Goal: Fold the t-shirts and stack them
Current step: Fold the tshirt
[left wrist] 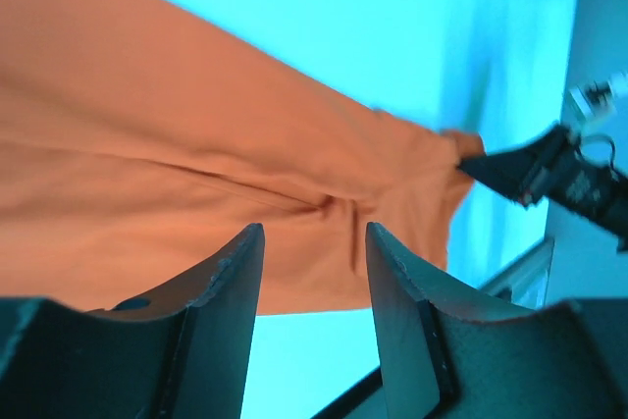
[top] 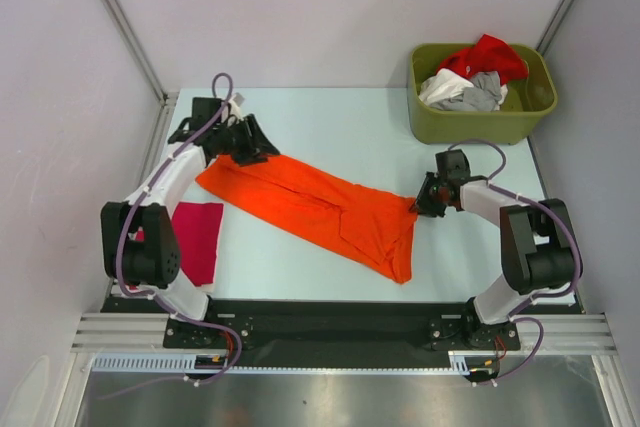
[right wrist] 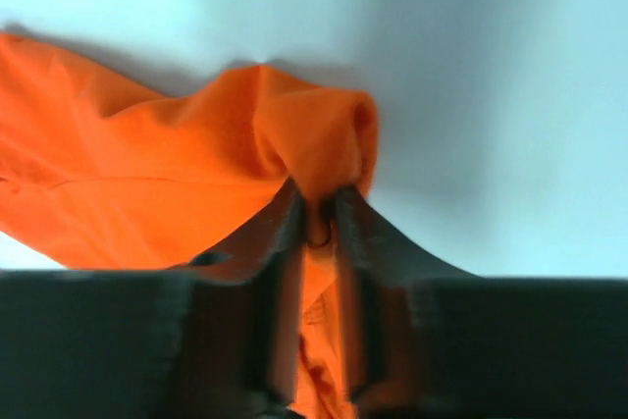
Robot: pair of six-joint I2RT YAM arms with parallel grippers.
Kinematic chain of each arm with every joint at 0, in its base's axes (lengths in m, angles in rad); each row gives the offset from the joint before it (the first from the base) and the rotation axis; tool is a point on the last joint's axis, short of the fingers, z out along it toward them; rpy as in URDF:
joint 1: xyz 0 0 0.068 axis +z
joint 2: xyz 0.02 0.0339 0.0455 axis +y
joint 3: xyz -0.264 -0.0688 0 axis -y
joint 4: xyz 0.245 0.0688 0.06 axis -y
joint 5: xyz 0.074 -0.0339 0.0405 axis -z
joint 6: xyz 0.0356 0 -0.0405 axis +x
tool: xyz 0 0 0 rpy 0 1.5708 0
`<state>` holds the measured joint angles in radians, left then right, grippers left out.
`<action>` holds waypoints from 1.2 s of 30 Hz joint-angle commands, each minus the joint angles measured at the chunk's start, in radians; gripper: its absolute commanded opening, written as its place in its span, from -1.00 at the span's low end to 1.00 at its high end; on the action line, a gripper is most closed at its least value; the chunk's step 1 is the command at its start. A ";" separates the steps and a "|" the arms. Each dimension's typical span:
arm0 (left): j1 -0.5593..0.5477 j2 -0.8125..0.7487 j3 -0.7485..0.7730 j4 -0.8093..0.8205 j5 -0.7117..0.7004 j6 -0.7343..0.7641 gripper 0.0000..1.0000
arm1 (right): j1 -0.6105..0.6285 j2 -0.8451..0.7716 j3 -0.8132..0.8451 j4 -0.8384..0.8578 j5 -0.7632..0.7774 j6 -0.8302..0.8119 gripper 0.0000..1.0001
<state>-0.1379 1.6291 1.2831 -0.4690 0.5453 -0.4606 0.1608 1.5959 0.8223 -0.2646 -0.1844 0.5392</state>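
The large orange t-shirt lies stretched in a long band across the table, from far left to near right. My right gripper is shut on its right edge; the right wrist view shows the orange cloth bunched between the jaws at my right gripper. My left gripper is open well above the shirt's far left end, with nothing between the jaws; it also shows in the left wrist view, over orange cloth. A folded magenta-red t-shirt lies at the table's left edge.
An olive-green bin at the far right corner holds red, white and grey t-shirts. Metal frame posts and side walls bound the table. The black base rail runs along the near edge.
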 commanded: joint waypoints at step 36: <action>0.147 0.024 -0.015 -0.072 -0.355 0.083 0.15 | 0.164 1.147 1.678 0.203 0.534 -0.337 -0.85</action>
<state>0.0467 1.6238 1.2213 -0.5301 0.2241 -0.4080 0.3313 2.7224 2.4393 -0.2195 0.3271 0.2340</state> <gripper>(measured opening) 0.568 0.075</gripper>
